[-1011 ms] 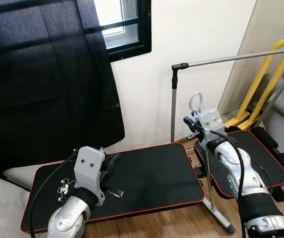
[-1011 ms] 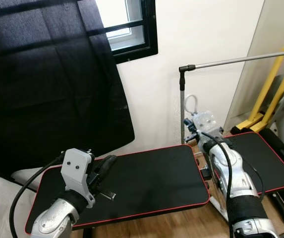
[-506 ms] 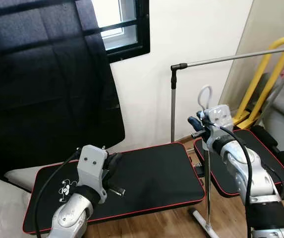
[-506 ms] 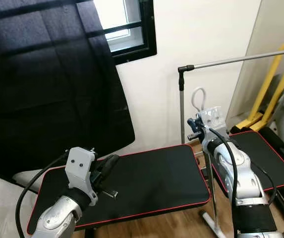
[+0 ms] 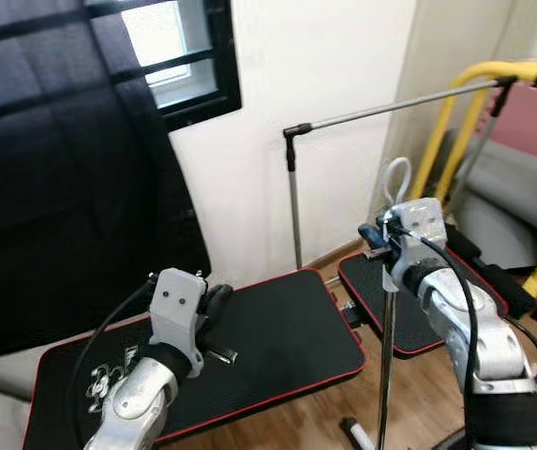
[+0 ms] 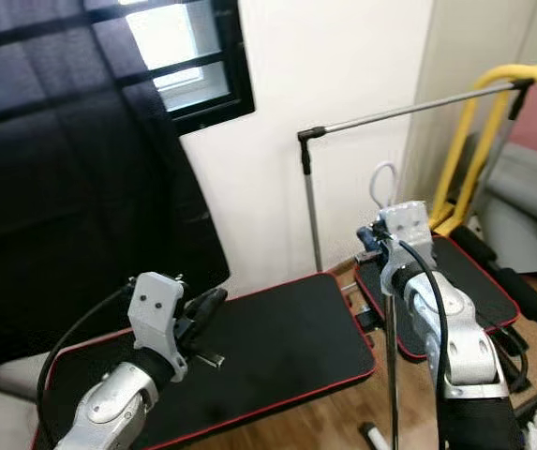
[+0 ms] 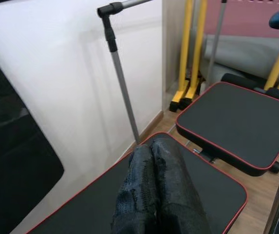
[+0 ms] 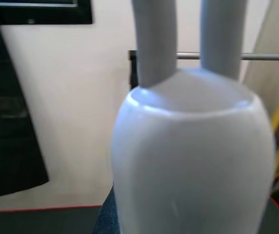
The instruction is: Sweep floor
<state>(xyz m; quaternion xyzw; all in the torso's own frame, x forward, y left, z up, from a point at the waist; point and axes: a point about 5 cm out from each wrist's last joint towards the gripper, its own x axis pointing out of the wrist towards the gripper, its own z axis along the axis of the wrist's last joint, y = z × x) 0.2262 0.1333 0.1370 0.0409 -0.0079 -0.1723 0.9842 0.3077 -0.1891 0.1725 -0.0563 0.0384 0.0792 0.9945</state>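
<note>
Broom handle (image 5: 386,356) stands upright off the black worktop's (image 5: 277,328) right edge, gripped by my right pincer (image 5: 380,242), left pincer (image 7: 154,190) closed, idle; next: stroke along floor (image 5: 418,394).

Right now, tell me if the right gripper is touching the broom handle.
Touching. In the left eye view the right gripper is clamped around the thin metal broom handle, whose pole runs straight down from it; the right wrist view shows the handle's pale top up close.
</note>
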